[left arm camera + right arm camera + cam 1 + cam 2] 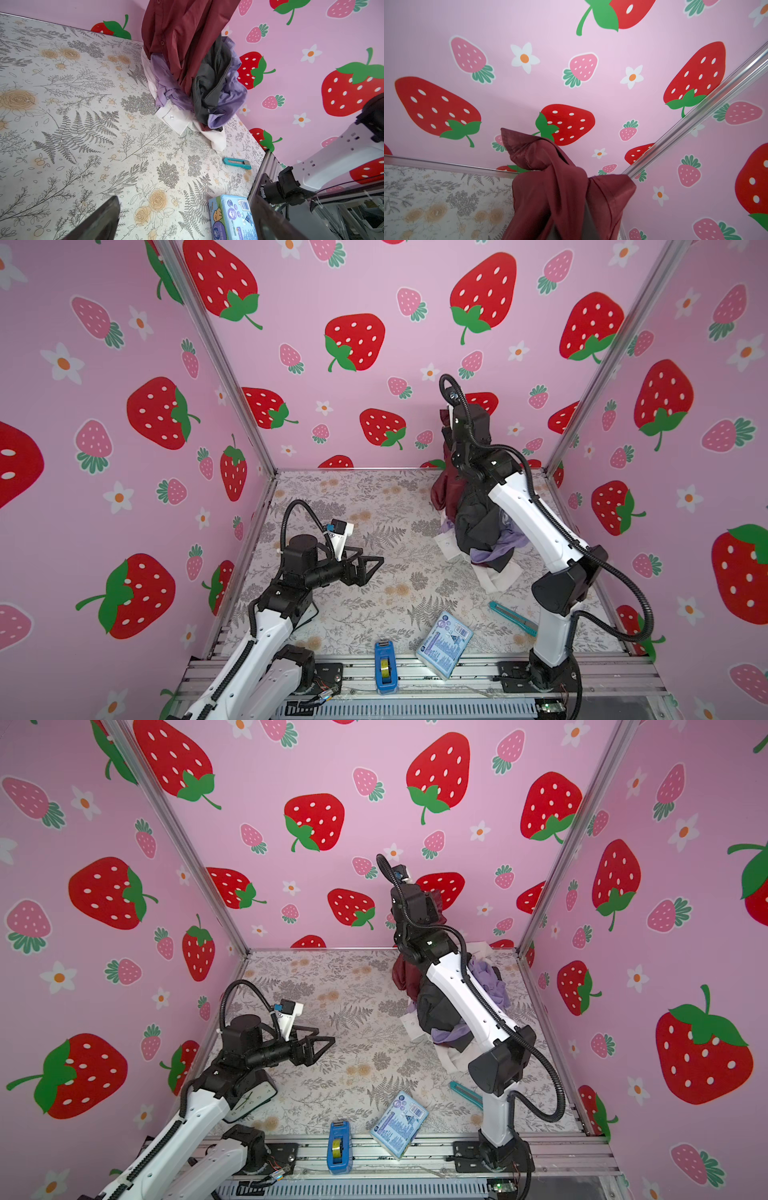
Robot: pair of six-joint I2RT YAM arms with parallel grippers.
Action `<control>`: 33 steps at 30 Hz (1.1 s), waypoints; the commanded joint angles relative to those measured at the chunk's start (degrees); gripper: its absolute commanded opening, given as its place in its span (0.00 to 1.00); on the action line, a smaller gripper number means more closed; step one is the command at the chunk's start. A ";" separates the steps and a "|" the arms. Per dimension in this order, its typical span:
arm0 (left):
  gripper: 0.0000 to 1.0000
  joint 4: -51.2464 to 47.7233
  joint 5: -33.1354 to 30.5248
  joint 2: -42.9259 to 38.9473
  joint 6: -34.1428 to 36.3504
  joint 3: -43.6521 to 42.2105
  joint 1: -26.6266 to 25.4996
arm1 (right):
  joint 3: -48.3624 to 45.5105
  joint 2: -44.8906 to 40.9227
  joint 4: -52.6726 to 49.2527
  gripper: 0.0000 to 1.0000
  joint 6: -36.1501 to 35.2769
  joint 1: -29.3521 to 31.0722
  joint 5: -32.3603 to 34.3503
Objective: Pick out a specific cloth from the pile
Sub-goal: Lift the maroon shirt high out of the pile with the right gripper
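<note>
The cloth [176, 31], dark red with a slight sheen, hangs from my right gripper [571, 226], which is shut on its upper end. That gripper [448, 427] is raised high near the back wall, at the back right. The cloth's lower part [446, 489] runs down into the pile [482, 531] of black, lavender and white garments [207, 93]. Black and lavender folds cling around it. The cloth covers most of the right fingers. My left gripper [370, 562] hovers low over the table's left side, open and holding nothing, well away from the pile; in the left wrist view both fingers show.
A blue tissue pack [444, 643] and a blue tape dispenser [384, 664] lie at the front edge. A teal utility knife [513, 616] lies in front of the pile, by the right arm's base. Strawberry-print walls close the back and both sides.
</note>
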 commanded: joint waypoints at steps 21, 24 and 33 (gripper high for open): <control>0.99 -0.20 -0.29 -0.97 1.44 -0.23 -0.41 | 8.60 -1.63 9.34 0.00 6.58 0.95 -25.11; 0.99 -0.23 -0.34 -0.97 1.61 -0.22 -0.37 | 8.03 -2.51 11.61 0.00 7.71 0.97 -30.18; 0.99 -0.22 -0.30 -1.55 1.76 -0.31 -0.41 | 6.47 -4.63 20.44 0.00 12.14 0.99 -40.14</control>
